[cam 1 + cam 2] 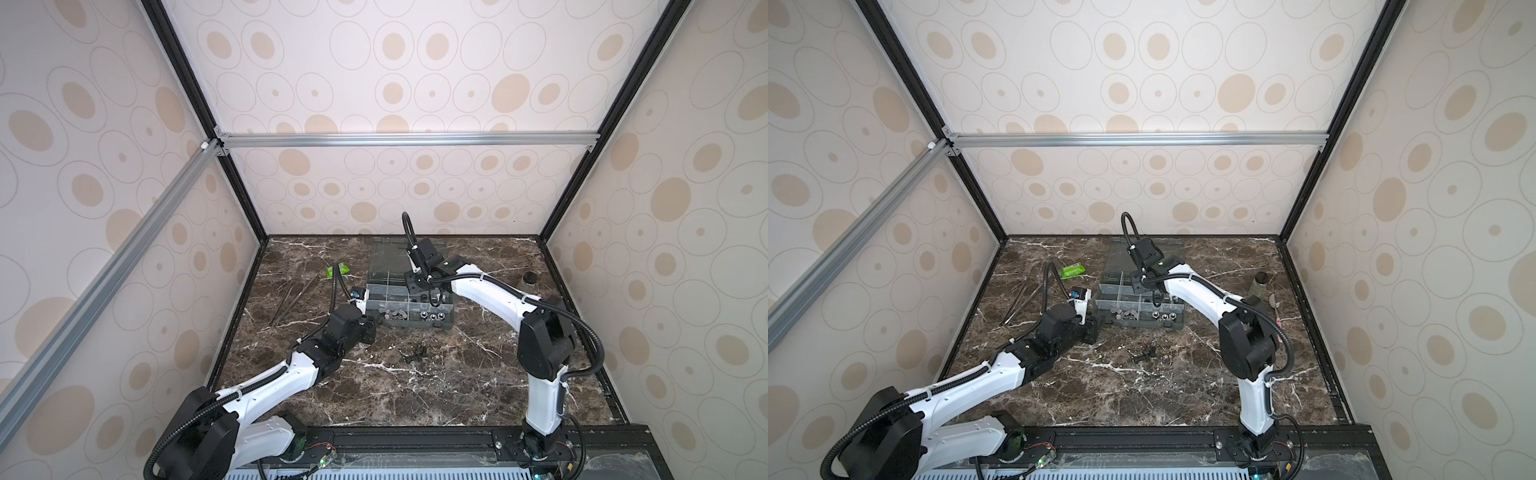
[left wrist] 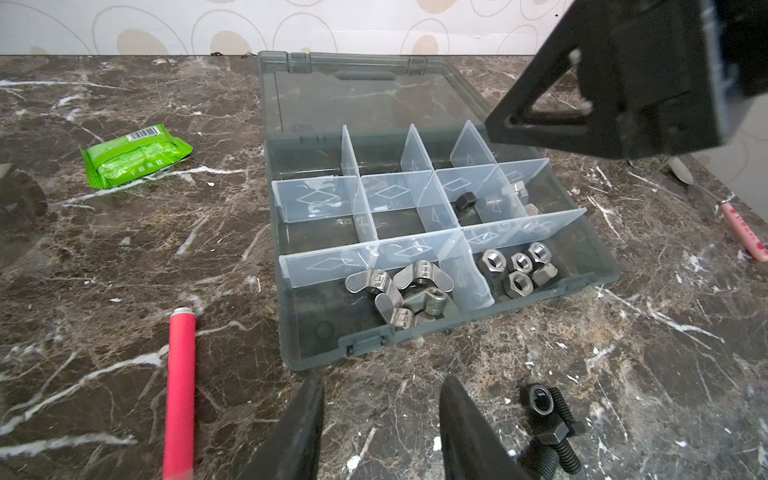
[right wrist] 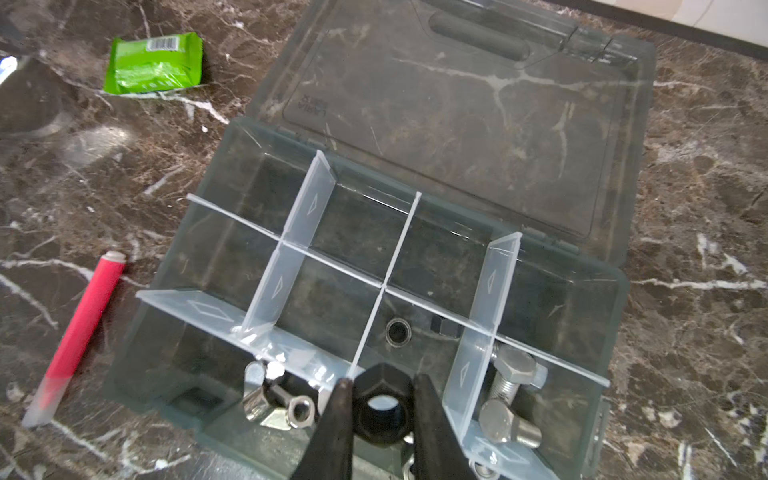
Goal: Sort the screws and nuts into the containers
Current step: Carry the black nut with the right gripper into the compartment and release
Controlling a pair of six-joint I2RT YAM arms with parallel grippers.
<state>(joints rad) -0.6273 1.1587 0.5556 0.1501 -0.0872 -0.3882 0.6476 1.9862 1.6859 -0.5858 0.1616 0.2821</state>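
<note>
Spreads beneath both arms as a dark marble table [image 1: 415,395]. Sits directly under the right gripper [image 3: 382,380] as a grey organiser box [image 3: 617,324], lid laid flat beyond the fingertips. Clamps a black hex nut [image 3: 380,409] between the right jaws, poised above the box's compartments. Hangs the left gripper [image 2: 383,380] just short of the box's near wall, jaws parted with nothing between them (only bare marble). Leaves black screws [image 2: 561,453] loose on the table close beside the left gripper, on the side toward the right arm. Shows silver wing nuts [image 2: 399,291] and silver hex nuts [image 2: 517,266] in the row nearest the left gripper; silver screws [image 3: 511,382] in the compartment beside the right fingertips, a second black nut [image 3: 398,331] just ahead of them.
</note>
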